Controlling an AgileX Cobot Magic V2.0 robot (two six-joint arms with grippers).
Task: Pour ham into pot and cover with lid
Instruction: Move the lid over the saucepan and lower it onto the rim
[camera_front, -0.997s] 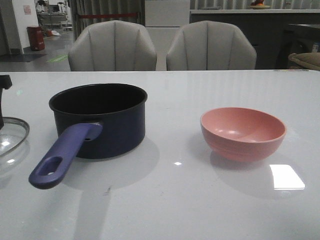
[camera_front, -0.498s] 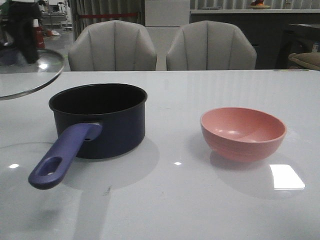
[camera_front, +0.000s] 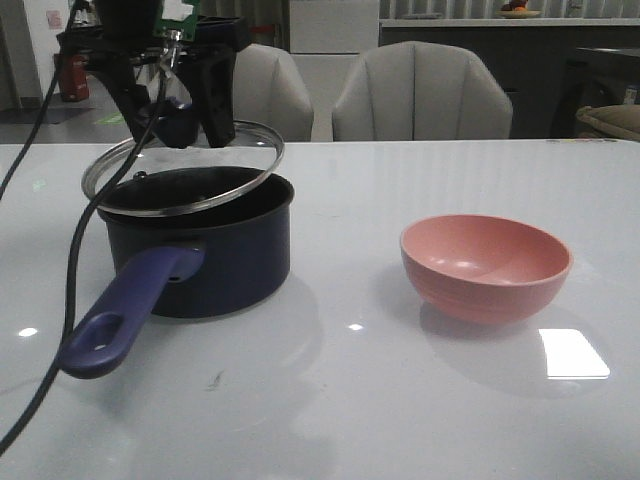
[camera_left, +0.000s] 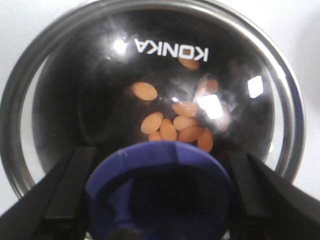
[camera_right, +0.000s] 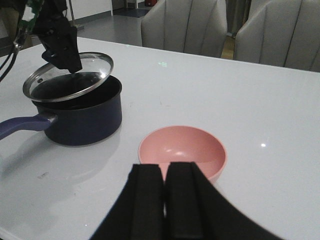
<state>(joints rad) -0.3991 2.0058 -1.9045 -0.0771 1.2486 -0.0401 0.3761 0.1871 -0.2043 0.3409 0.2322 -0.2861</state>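
Gripping the blue knob (camera_front: 178, 120) of the glass lid (camera_front: 183, 168), the left gripper (camera_front: 172, 110) held it tilted just above the navy saucepan (camera_front: 205, 250) in the left half of the front view, its fingers (camera_left: 60, 192) clamped on either side of the knob. The lid's silver rim sat lower at the near left and higher at the right, not yet seated on the pot. Through the glass in the left wrist view, the orange-pink ham pieces (camera_left: 172, 125) lay clustered on the pan's black bottom. The purple-blue handle (camera_front: 125, 308) pointed toward the lower left. A pink bowl (camera_front: 486, 265) stood well apart on the white table (camera_front: 350, 400), right of centre. The right gripper (camera_right: 165, 192) hung near the bowl, its fingers pressed together on nothing.
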